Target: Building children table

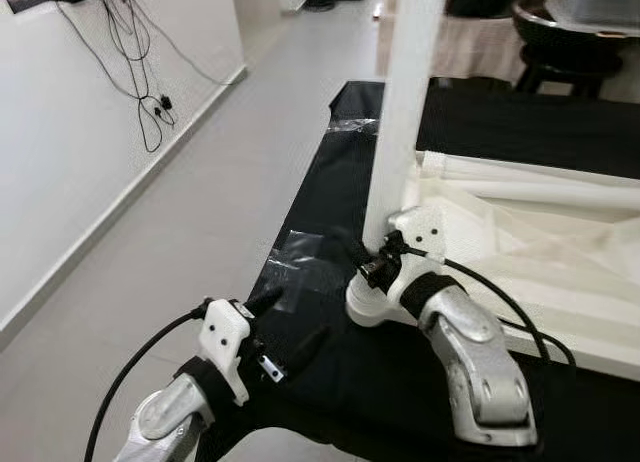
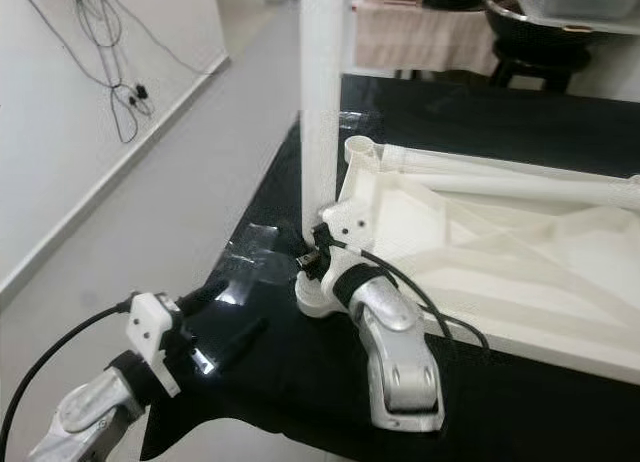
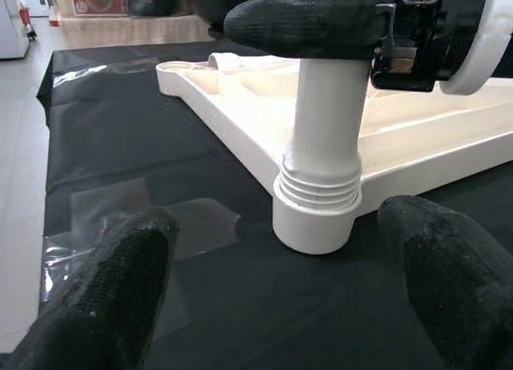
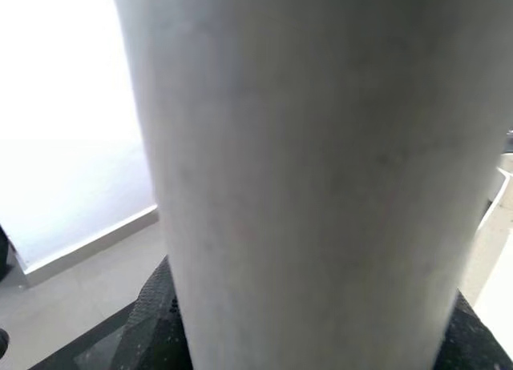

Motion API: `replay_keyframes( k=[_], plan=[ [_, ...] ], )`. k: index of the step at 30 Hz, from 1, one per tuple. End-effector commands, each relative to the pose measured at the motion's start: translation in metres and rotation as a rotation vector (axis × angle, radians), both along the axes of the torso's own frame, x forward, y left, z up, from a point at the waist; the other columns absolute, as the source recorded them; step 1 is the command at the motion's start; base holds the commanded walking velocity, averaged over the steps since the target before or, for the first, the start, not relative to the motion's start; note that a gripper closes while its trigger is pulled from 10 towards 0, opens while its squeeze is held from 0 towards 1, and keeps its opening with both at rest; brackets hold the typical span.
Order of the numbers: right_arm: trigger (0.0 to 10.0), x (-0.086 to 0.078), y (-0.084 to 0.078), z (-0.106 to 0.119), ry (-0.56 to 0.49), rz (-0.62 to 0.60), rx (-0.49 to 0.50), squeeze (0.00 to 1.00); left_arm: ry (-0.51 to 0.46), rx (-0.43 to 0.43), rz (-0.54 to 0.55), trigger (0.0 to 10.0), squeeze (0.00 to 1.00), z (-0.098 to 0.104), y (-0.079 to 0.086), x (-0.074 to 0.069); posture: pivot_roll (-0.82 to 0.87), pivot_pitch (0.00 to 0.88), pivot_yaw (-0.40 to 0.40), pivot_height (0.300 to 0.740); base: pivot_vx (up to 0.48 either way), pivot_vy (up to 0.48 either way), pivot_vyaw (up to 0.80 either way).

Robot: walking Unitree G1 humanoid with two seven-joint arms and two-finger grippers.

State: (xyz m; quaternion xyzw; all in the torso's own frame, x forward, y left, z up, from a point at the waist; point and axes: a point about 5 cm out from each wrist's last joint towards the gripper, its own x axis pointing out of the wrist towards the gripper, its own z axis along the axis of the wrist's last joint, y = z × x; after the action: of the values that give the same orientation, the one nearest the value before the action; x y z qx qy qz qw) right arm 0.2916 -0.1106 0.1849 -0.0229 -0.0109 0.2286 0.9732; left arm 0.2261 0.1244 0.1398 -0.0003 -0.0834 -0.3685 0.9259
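Note:
A white tabletop (image 1: 540,252) lies upside down on a black-covered surface. One white leg (image 1: 405,102) stands upright in the tabletop's near-left corner socket (image 3: 314,218), with its threads showing just above the socket. My right gripper (image 1: 375,257) is shut on the leg just above those threads; one of its black fingers (image 3: 304,22) wraps the leg's front. The leg (image 4: 304,178) is pressed close against the right wrist camera. My left gripper (image 1: 290,324) hovers open low over the black cover, a short way in front of the socket and touching nothing.
The black cover (image 1: 330,392) ends at an edge close by my left arm, with grey floor (image 1: 200,212) beyond. Clear tape patches (image 1: 300,252) lie near the socket. A white wall with dangling cables (image 1: 140,72) runs along the left. Dark furniture (image 1: 570,42) stands at the back right.

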Motion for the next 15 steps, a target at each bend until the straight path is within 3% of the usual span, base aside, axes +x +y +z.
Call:
replay_keyframes(
  k=[1, 2, 3, 7, 8, 9, 10, 12, 13, 14, 15],
  plan=[
    [0.0, 0.003, -0.02, -0.058, 0.319, -0.134, -0.039, 0.0, 0.018, 0.012, -0.007, 10.0, 0.0, -0.003, 0.002, 0.0, 0.02, 0.18, 0.045, 0.74, 0.0, 0.0, 0.0],
    [0.0, 0.003, -0.02, -0.058, 0.319, -0.134, -0.039, 0.0, 0.018, 0.012, -0.007, 10.0, 0.0, -0.003, 0.002, 0.0, 0.02, 0.18, 0.045, 0.74, 0.0, 0.0, 0.0],
    [10.0, 0.007, -0.015, -0.055, 0.314, -0.104, -0.015, 0.0, 0.018, 0.014, -0.007, 10.0, 0.0, -0.004, 0.001, 0.001, 0.03, 0.174, 0.044, 0.74, 0.0, 0.0, 0.0],
    [10.0, 0.011, -0.009, -0.051, 0.297, -0.057, 0.011, 0.0, 0.018, 0.014, -0.002, 10.0, 0.0, -0.004, 0.002, 0.001, 0.03, 0.165, 0.042, 0.74, 0.0, 0.0, 0.0],
    [10.0, 0.013, -0.001, -0.043, 0.269, 0.031, 0.034, 1.0, 0.017, 0.014, 0.004, 10.0, 0.0, -0.004, 0.002, 0.002, 0.02, 0.163, 0.042, 0.74, 0.0, 0.0, 0.0],
    [10.0, 0.012, 0.006, -0.033, 0.23, 0.178, 0.044, 1.0, 0.017, 0.013, 0.006, 10.0, 0.0, -0.005, 0.001, 0.002, 0.03, 0.152, 0.04, 0.74, 0.0, 0.0, 0.0],
    [10.0, 0.012, 0.006, -0.033, 0.23, 0.178, 0.044, 1.0, 0.017, 0.013, 0.006, 10.0, 0.0, -0.005, 0.001, 0.002, 0.03, 0.152, 0.04, 0.74, 0.0, 0.0, 0.0],
    [10.0, 0.013, 0.008, -0.017, 0.146, 0.357, 0.038, 1.0, 0.019, 0.013, 0.002, 10.0, 0.0, -0.005, 0.0, 0.002, 0.03, 0.148, 0.041, 0.74, 0.0, 0.0, 0.0],
    [10.0, 0.013, 0.004, -0.006, 0.102, 0.402, 0.021, 0.76, 0.02, 0.014, -0.001, 10.0, 0.0, -0.006, -0.001, 0.002, 0.03, 0.143, 0.043, 0.74, 0.0, 0.0, 0.0],
    [10.0, 0.013, 0.0, 0.001, 0.075, 0.422, 0.005, 0.76, 0.021, 0.014, -0.003, 10.0, 0.0, -0.006, -0.001, 0.002, 0.03, 0.142, 0.043, 0.74, 0.0, 0.0, 0.0],
    [10.0, 0.014, -0.004, 0.007, 0.048, 0.463, -0.022, 0.0, 0.022, 0.014, -0.004, 10.0, 0.0, -0.006, -0.002, 0.002, 0.03, 0.14, 0.041, 0.74, 0.0, 0.0, 0.0]
  ],
)
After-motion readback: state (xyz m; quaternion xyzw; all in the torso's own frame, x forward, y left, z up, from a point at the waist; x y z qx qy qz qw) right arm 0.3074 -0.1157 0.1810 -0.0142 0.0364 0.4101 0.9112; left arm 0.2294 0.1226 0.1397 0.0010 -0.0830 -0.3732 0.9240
